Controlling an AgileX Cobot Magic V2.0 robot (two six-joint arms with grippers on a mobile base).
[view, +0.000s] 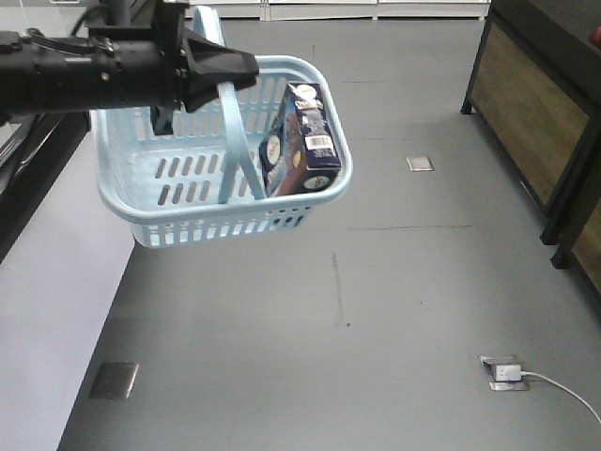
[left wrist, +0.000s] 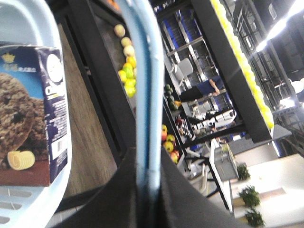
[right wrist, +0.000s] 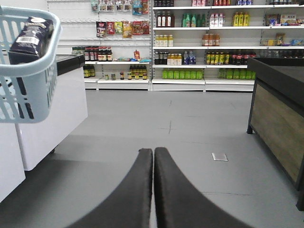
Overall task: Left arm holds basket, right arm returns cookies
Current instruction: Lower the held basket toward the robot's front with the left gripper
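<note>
Front view: left arm [view: 84, 70], black, reaches in level from the upper left; left gripper [view: 230, 73] is clamped on the handle [view: 235, 141] of the basket [view: 188, 202], which hangs clear of the grey floor [view: 376, 301], slightly tilted; cookies [view: 300, 136], one navy box, stand on end inside the basket at its right end, leaning on the wall, barcode showing; white counter [view: 56, 282] along the left edge; dark counter [view: 526, 122], wood-panelled, at the right; white cable [view: 563, 390] runs from a floor socket [view: 502, 371] at lower right

Left wrist view: left gripper [left wrist: 148, 190], its two dark fingers [left wrist: 114, 199] pressed to either side of the pale blue handle [left wrist: 147, 85], which rises between them; cookies [left wrist: 28, 118] at the left, cookie picture showing, against the basket [left wrist: 28, 19] rim; fruit [left wrist: 126, 61] on dark stands behind, blurred

Right wrist view: right gripper [right wrist: 153, 190], fingers closed together, nothing between them, well apart from the basket [right wrist: 28, 95]; the basket is at upper left, beside the white counter [right wrist: 57, 109]; cookies [right wrist: 31, 38], top of the box showing above the rim; shelves [right wrist: 199, 47] of bottles along the back wall; dark counter [right wrist: 280, 104] at the right
</note>
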